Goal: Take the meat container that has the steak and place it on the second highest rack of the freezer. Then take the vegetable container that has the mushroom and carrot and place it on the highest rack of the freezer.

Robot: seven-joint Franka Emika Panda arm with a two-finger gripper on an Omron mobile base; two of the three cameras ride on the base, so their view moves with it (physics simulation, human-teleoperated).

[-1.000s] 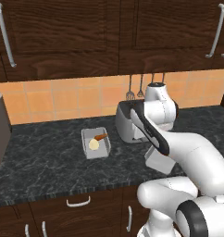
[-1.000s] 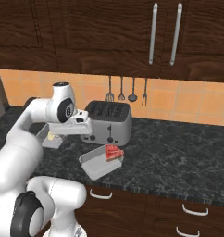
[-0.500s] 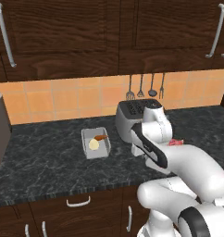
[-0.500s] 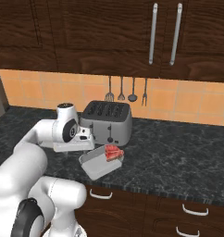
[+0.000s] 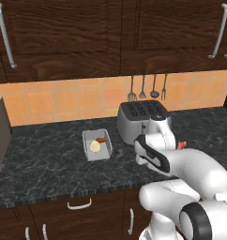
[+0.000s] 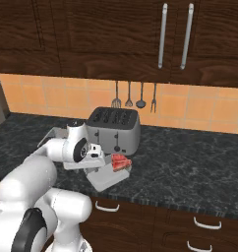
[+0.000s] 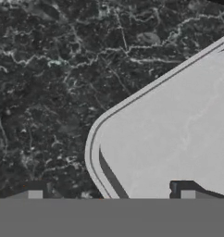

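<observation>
Hiding behind the arm: meat container [image 6: 107, 178], steak [image 6: 120, 161].

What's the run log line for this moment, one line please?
phase: reach | gripper: jaws open, straddling near rim of meat container | steak: in tray on counter | held: nothing

Lt-grey meat container [image 6: 107, 178] w/ red steak [image 6: 120, 161], black marbled counter [image 6: 190, 167], orange tiles [image 5: 64, 101].
</observation>
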